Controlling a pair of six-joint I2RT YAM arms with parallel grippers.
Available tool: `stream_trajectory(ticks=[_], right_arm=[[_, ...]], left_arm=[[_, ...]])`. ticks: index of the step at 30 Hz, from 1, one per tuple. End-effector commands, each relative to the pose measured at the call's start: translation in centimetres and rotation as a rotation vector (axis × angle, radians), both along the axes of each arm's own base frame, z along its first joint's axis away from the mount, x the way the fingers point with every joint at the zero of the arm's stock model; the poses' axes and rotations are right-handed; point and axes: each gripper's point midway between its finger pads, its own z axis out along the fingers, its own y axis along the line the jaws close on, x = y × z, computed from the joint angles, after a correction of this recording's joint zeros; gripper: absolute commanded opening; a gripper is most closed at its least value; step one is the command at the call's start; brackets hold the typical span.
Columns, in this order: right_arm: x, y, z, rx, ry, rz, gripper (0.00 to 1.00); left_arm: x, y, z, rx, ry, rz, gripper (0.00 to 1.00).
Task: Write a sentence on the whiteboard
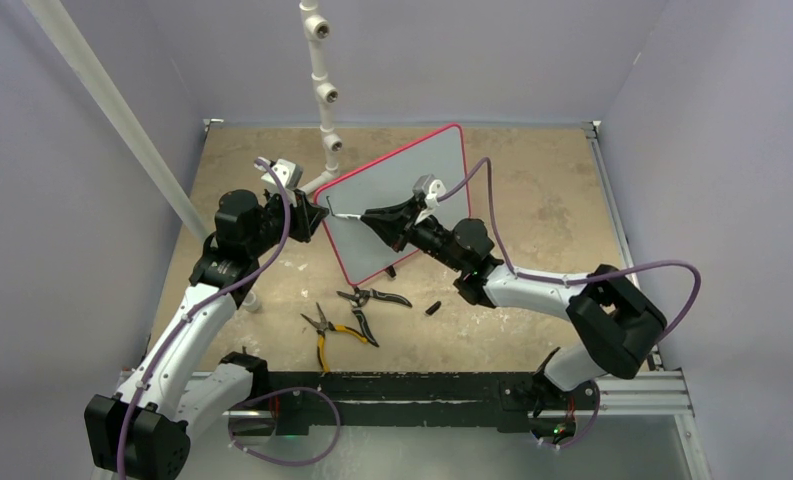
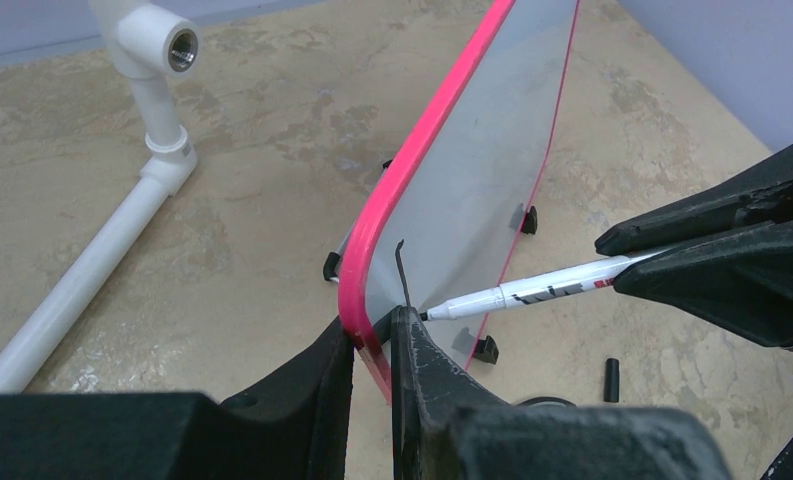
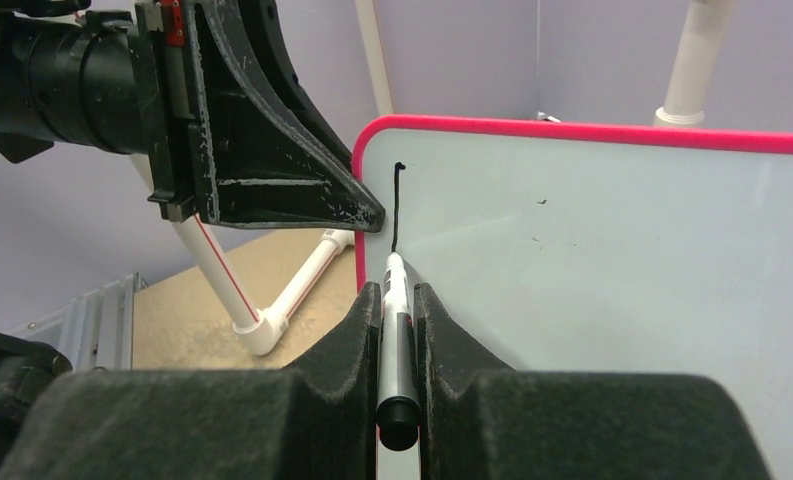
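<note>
The whiteboard (image 1: 412, 190), grey-white with a pink frame, stands tilted on small black feet mid-table. My left gripper (image 1: 310, 215) is shut on its left edge; in the left wrist view the jaws (image 2: 372, 335) pinch the pink frame (image 2: 412, 170). My right gripper (image 1: 374, 217) is shut on a white marker (image 3: 395, 330), whose black tip (image 2: 427, 314) rests on the board near that left edge. Of the sentence, one short black vertical stroke (image 3: 397, 205) shows above the tip. The board (image 3: 592, 260) is otherwise blank apart from faint specks.
Two pairs of pliers lie in front of the board, black-handled (image 1: 372, 300) and yellow-handled (image 1: 327, 332). A black marker cap (image 1: 433, 307) lies right of them. A white PVC pipe frame (image 1: 324, 90) rises behind the board's left corner. Walls enclose the table.
</note>
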Motion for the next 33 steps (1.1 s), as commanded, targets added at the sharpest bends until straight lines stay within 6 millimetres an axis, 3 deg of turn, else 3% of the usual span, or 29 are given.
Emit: stream_trajectory(ticks=[1, 7, 33], right_arm=[[-0.4, -0.9, 2.7, 0.053, -0.043, -0.028, 0.0], [-1.0, -1.4, 5.0, 0.101, -0.083, -0.025, 0.0], [0.8, -0.1, 4.9, 0.089, -0.083, -0.05, 0.0]], left_arm=[[0.0, 0.2, 0.2, 0.029, -0.013, -0.005, 0.0], [0.0, 0.2, 0.2, 0.029, -0.014, -0.003, 0.0], [0.0, 0.3, 0.3, 0.031, -0.017, -0.005, 0.0]])
